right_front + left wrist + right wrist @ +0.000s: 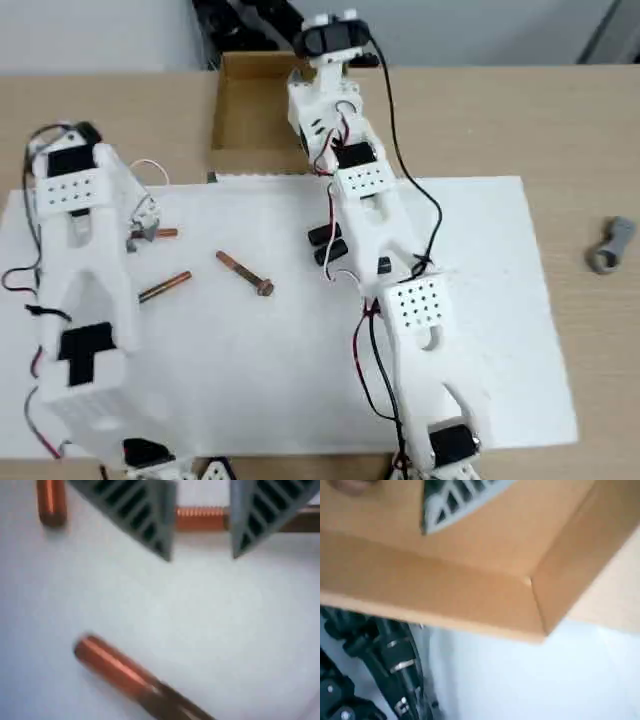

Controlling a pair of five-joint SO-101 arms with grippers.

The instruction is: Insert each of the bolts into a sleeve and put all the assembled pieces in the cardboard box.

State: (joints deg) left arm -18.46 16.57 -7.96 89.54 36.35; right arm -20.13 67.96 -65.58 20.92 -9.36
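My left gripper [201, 555] is open over the white mat [480, 230], low above a threaded copper bolt [200, 519] that lies across the gap between its grey fingers [150, 515]. In the high view this gripper [143, 232] and bolt [165, 233] are at the mat's left. A second copper bolt lies close by. Another bolt [245, 273] with a hex head rests mid-mat. My right arm [330, 110] stretches to the cardboard box [245, 110]; one grey finger [455, 500] hangs over the box floor [485, 545].
A rounded copper end [50, 502] lies beside the left gripper. A grey part [610, 245] sits on the wooden table right of the mat. The box stands at the mat's far edge. Cables run along both arms.
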